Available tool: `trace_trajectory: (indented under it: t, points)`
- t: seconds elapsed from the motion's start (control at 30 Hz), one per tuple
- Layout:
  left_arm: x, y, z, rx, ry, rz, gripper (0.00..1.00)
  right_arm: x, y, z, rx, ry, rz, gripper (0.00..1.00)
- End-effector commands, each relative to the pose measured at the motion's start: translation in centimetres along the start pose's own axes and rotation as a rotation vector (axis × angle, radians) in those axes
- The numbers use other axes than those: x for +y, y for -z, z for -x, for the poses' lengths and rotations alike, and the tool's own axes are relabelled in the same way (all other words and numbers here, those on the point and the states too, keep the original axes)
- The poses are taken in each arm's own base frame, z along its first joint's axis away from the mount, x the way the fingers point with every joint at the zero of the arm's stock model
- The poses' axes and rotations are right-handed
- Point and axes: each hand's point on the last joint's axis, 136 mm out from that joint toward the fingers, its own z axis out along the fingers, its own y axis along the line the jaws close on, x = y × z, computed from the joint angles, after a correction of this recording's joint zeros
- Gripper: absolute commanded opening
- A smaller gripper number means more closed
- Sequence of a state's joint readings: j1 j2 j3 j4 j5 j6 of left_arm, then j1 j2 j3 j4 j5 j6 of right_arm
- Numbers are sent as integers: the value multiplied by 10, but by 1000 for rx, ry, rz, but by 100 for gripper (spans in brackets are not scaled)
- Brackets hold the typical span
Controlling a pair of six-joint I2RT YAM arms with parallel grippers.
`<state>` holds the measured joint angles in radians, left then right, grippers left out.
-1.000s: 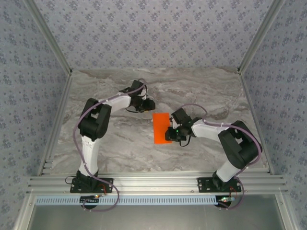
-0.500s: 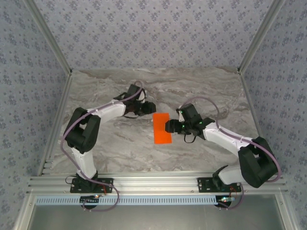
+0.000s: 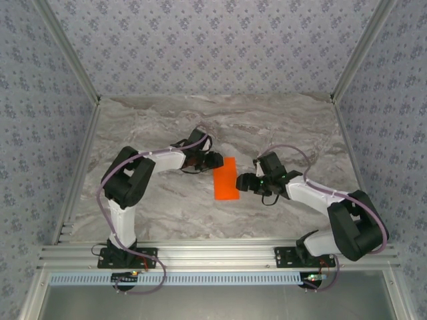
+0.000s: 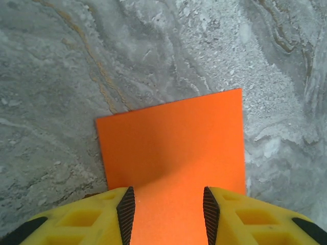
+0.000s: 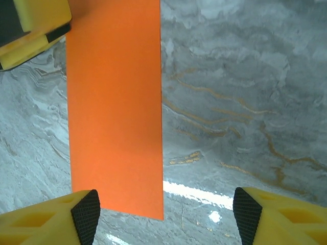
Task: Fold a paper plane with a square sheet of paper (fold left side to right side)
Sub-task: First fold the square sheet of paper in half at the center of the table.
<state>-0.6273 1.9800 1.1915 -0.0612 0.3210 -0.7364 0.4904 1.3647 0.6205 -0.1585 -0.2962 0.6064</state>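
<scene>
The square sheet of paper [image 3: 225, 179] lies flat on the marble table as a narrow bright orange rectangle, not in the shape of a paper plane. My left gripper [image 3: 215, 160] is over its far left corner. In the left wrist view the paper [image 4: 173, 148] spreads under the left gripper [image 4: 166, 196], whose jaws stand apart with nothing pinched. My right gripper [image 3: 243, 182] sits just off the paper's right edge. From the right wrist, the right gripper [image 5: 166, 204] is wide open, with the paper [image 5: 115, 102] running down the left side to its fingers.
The table [image 3: 153, 193] is grey marble, fenced by aluminium rails on the left [image 3: 79, 170] and right [image 3: 350, 160]. One yellow finger of the left gripper [image 5: 36, 25] shows at the paper's far corner in the right wrist view.
The right gripper has opened and drawn back to the right, off the paper. The left gripper has moved down and right onto the paper's far left corner. The paper has not moved.
</scene>
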Motion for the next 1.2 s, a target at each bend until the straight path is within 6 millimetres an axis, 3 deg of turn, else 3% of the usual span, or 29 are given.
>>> trace_trajectory:
  t: [0.0,0.33,0.63,1.17]
  points:
    - [-5,1,6,-23,0,-22,42,13,5,7,-12,-8,58,73]
    - [9,-2,-6,12,0,24,42,19,6,17,3,-58,99,75]
    - [8,-3,-9,1,10,11,43,34,-5,25,103,-132,178,60]
    - [7,-7,-11,6,10,14,42,27,-29,16,162,-196,172,58]
